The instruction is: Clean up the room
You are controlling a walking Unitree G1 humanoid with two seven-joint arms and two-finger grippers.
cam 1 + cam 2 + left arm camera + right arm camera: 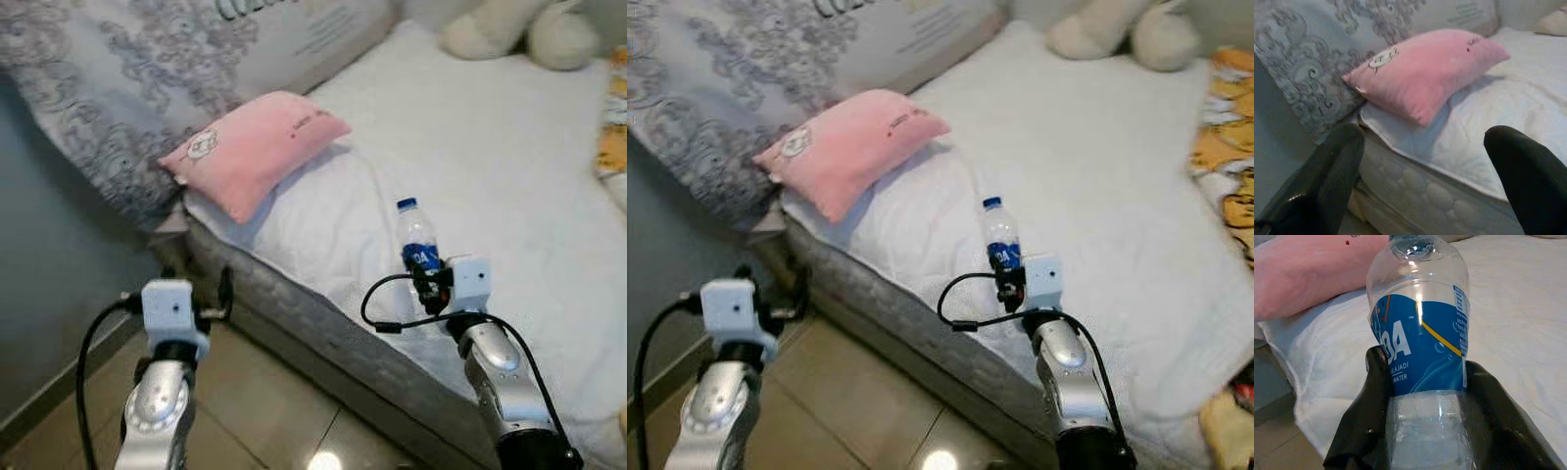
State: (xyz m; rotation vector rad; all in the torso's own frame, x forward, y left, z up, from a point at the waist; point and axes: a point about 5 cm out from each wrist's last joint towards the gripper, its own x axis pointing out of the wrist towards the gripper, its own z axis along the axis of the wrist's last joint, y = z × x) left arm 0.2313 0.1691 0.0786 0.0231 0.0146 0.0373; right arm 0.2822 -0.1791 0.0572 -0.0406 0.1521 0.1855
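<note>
A clear plastic water bottle (416,241) with a blue cap and blue label stands upright near the bed's front edge. My right gripper (428,284) is shut on its lower half; in the right wrist view the two black fingers (1374,396) press both sides of the water bottle (1422,342). My left gripper (223,294) is held over the floor beside the bed corner, open; its fingers (1327,171) stand wide apart with nothing between them, facing a pink pillow (1425,73).
The pink pillow (257,147) lies at the head of the white bed (490,147), against a large grey patterned pillow (118,78). A cream plush toy (519,27) sits at the far end. Yellow patterned fabric (1229,166) lies at the right. Tiled floor (265,411) runs below.
</note>
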